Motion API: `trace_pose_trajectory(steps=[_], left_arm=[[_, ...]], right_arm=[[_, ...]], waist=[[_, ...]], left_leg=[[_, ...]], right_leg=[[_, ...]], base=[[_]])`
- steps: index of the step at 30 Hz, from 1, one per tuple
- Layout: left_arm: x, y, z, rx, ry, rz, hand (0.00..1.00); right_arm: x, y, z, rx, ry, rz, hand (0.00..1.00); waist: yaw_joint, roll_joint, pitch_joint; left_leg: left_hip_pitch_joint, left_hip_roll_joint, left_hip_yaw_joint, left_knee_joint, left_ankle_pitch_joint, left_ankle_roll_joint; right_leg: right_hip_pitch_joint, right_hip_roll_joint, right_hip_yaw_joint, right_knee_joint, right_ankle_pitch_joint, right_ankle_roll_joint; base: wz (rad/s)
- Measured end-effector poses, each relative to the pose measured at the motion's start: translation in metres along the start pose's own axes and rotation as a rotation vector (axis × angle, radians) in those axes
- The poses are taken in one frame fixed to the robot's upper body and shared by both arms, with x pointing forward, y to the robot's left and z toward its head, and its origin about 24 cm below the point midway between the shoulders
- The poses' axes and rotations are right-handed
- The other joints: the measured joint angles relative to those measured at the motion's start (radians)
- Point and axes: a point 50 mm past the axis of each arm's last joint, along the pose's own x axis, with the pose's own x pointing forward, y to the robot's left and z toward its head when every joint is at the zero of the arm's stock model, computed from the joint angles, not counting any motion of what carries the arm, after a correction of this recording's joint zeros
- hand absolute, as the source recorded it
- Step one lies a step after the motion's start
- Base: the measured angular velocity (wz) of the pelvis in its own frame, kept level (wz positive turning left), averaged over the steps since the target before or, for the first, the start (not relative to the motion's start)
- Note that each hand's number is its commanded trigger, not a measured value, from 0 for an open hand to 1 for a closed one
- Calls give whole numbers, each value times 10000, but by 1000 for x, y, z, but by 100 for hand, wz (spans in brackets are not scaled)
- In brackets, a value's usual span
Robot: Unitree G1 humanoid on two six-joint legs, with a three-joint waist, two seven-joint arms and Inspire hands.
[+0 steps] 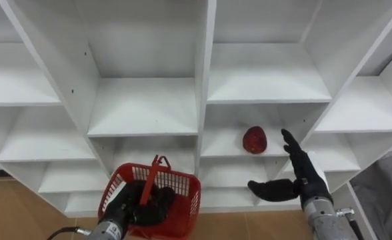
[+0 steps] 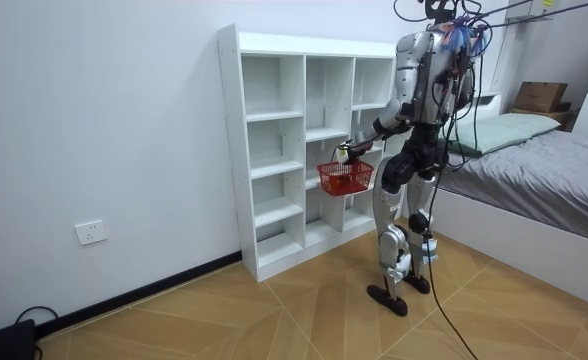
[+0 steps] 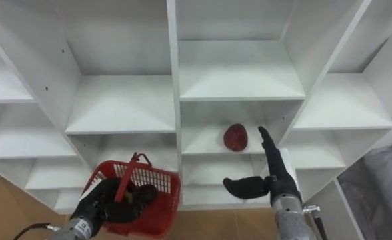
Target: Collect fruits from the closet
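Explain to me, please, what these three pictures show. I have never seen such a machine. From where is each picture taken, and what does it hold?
This is a walking robot with two arms and human-like hands. Two pictures come from the cameras in its head, which look at a white shelf unit. The third comes from a camera standing in the room and shows the whole robot at the shelves. Its left hand holds a red basket by the handle. Its right hand is open and stretched toward a red fruit that lies on a middle shelf. The hand is not yet touching it.
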Motion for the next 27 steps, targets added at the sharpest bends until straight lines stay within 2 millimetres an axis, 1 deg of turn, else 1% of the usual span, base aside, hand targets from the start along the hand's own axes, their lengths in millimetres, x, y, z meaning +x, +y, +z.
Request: trace_pose_trajectory(steps=[4, 7, 10, 11, 13, 16, 21, 24, 27], left_arm=[[0, 0, 0, 125, 19, -17, 100], [0, 1, 0, 241, 50, -155, 100], [0, 1, 0, 613, 103, -259, 100], [0, 1, 0, 623, 106, -310, 100], [0, 2, 0, 654, 110, -331, 100], [-1, 4, -1, 726, 173, -359, 100], [-1, 7, -2, 643, 327, -389, 100], [-1, 9, -2, 592, 404, -335, 100], [0, 9, -1, 596, 392, -334, 100]], right_arm=[[5, -6, -3, -72, 176, -237, 0], [12, -9, 3, 81, 42, -377, 0], [23, -12, 9, 61, -19, -458, 0], [27, -14, 11, 112, 14, -499, 0], [31, -17, 10, 263, 140, -644, 0], [39, -20, 18, 385, -9, -899, 0], [45, -25, 20, 454, 111, -1448, 0], [45, -25, 18, 437, 172, -1473, 0], [44, -25, 14, 404, 356, -1474, 0]], waist=[[192, -49, -20], [322, -63, -28], [418, -93, -12], [448, -102, -4], [454, -132, 14], [468, -182, 41], [537, -197, 39], [667, -194, 42], [728, -192, 44]], left_leg=[[-142, -21, -66, 57, -1, -1], [-401, 6, -83, 171, 0, -2], [-739, 10, -104, 356, 0, -1], [-830, 10, -181, 389, 0, -1], [-908, -1, -241, 410, 0, -1], [-1175, -5, -359, 452, 1, -2], [-1758, -19, -442, 629, 2, -1], [-1946, -9, -439, 633, 3, -1], [-1977, -12, -452, 632, 3, -1]], right_leg=[[-117, -23, -131, 19, -23, -10], [-302, -31, -186, 88, -9, -33], [-522, -58, -282, 191, -7, -36], [-587, -61, -322, 197, -3, -42], [-641, -74, -424, 182, -3, -43], [-890, -77, -472, 182, -6, -52], [-1325, -92, -532, 262, 2, -64], [-1572, -91, -536, 363, 2, -65], [-1587, -98, -567, 356, 2, -64]], base=[[6], [5], [8], [13], [14], [6], [4], [0], [1]])
